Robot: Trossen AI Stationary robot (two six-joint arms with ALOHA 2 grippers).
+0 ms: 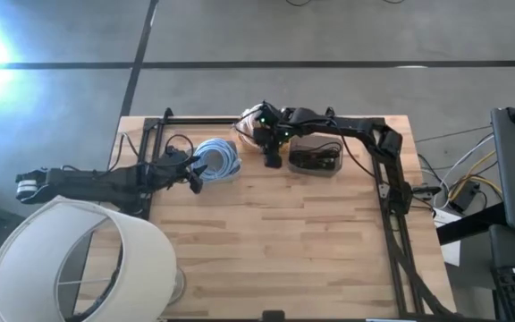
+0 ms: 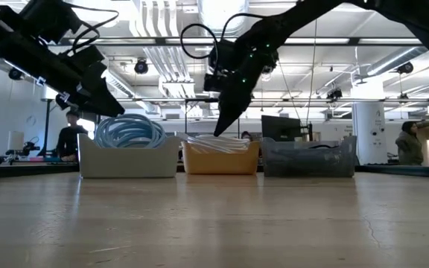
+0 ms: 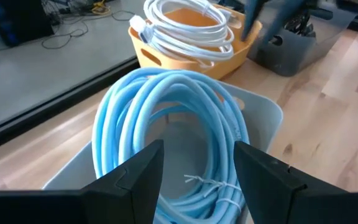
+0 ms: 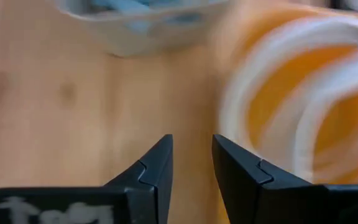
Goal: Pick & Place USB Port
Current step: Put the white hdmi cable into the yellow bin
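Note:
Three bins stand in a row at the far side of the table. A white bin holds a coil of light blue cable. An orange bin holds a white cable coil. A dark grey bin holds black cables. My left gripper is open and hovers just above the blue coil, coming from the table's left. My right gripper is open, points down and hangs at the near edge of the orange bin; its wrist view is blurred.
A large white drum lampshade covers the near left corner. Black frame rails run along the table's right and far edges. Bare wood fills the near half of the table. People stand in the room behind.

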